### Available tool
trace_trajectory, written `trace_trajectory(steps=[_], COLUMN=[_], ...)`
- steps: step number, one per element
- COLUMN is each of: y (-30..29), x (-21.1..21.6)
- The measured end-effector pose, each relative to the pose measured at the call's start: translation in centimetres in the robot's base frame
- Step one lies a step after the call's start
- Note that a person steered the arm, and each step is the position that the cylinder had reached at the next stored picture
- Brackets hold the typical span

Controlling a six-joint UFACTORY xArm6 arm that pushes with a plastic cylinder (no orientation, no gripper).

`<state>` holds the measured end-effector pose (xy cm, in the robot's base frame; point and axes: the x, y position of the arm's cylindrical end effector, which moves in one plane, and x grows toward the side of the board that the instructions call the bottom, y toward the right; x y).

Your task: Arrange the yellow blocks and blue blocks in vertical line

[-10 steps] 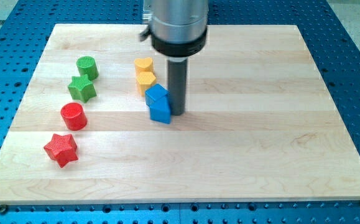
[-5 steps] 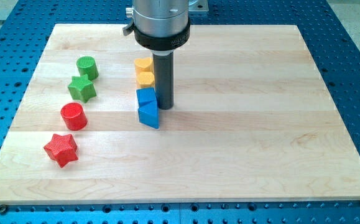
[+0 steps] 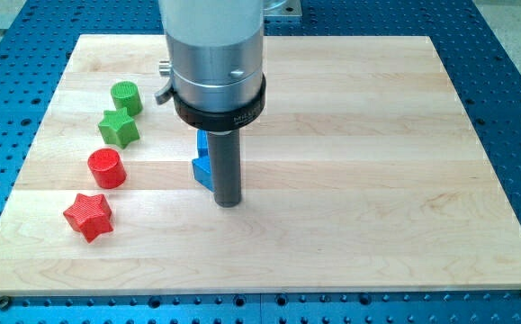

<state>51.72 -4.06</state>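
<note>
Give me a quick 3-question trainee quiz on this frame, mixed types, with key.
1. True or false: both yellow blocks are in plain view.
2. Multiple choice: my tip sits where relative to the visible blue block? A) at its lower right edge B) far off at the view's right C) above the green cylinder
3. Fill in: going down the view's left side, the column reads green cylinder, green star, red cylinder, red ____.

Key:
1. False: the arm's body hides where they would be; no yellow shows.
2. A
3. star
</note>
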Motion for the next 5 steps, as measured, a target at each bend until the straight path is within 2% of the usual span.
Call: trace_trajectory(steps=[1,2,5], y=[1.0,2.3,0.2], x=[0.0,-1.7,-1.7])
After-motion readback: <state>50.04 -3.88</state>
